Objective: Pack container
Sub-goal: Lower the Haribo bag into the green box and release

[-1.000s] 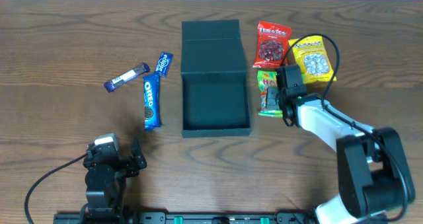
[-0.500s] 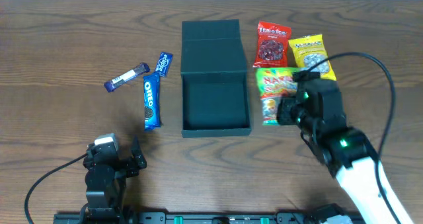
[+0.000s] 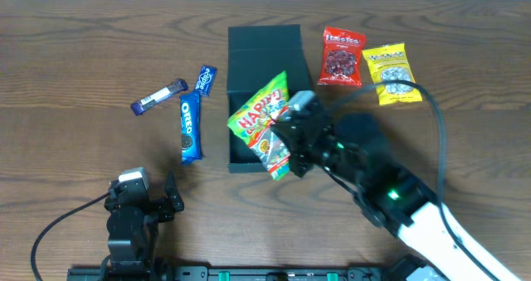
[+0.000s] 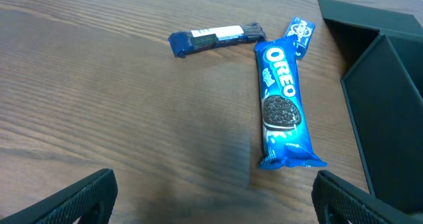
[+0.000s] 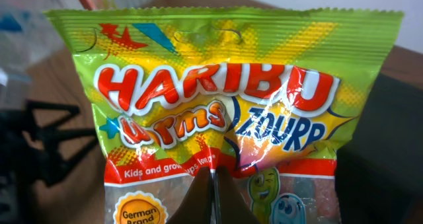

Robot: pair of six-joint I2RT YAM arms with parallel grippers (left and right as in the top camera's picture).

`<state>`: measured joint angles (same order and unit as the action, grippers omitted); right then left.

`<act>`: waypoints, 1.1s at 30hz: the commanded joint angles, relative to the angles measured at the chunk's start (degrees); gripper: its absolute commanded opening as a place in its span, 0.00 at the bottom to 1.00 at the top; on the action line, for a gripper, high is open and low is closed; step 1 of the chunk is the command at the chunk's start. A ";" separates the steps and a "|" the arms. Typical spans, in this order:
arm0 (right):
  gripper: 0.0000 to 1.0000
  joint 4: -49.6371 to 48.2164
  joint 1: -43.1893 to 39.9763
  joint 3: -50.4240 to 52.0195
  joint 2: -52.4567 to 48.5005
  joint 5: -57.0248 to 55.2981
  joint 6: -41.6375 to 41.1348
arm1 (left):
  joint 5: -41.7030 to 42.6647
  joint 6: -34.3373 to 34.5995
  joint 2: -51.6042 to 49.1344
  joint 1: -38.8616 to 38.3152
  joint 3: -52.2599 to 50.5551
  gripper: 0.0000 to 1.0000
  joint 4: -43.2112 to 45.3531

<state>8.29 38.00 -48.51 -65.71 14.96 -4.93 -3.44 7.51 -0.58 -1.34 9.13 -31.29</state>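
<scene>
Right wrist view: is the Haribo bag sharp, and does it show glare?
Right wrist: the Haribo bag is fairly sharp, with small glare patches on its crinkled film; what lies behind it at left is blurred. Overhead: the same bag looks softer.

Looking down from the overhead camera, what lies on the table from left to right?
Dark blue bar wrapper, Oreo pack, dark teal container, red snack packet, yellow snack packet. The Haribo bag overlaps the container, so it is left out.
</scene>
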 commanded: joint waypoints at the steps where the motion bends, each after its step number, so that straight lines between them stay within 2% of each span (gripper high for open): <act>1: 0.01 -0.48 0.13 -5.51 -4.68 -0.28 8.98 | -1.03 -0.20 0.35 -0.17 -0.76 0.95 0.11; 5: 0.01 0.68 -1.31 -10.69 -12.81 -3.08 22.43 | -1.03 -0.22 0.35 -0.17 -0.76 0.95 0.11; 10: 0.01 -0.98 -1.88 -11.39 -19.32 -3.10 39.21 | -1.03 -0.20 0.35 -0.17 -0.76 0.95 0.11; 12: 0.01 -1.22 -2.54 -11.39 -21.38 -3.13 43.12 | -1.03 -0.20 0.35 -0.17 -0.76 0.95 0.11; 19: 0.01 -0.85 -5.70 -11.39 -26.73 -1.29 44.44 | -1.03 -0.20 0.35 -0.17 -0.76 0.95 0.11; 25: 0.01 2.43 -6.56 -11.39 -27.85 6.71 44.92 | -1.03 -0.20 0.35 -0.17 -0.76 0.95 0.11; 30: 0.01 7.08 -6.54 -11.39 -27.85 7.13 51.60 | -1.03 -0.20 0.35 -0.17 -0.76 0.95 0.11; 33: 0.04 7.54 -6.58 -11.39 -27.85 7.10 52.39 | -1.03 -0.20 0.35 -0.17 -0.76 0.95 0.11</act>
<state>16.03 31.77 -58.46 -93.60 20.14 44.66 -3.44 7.51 -0.58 -1.34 9.13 -31.29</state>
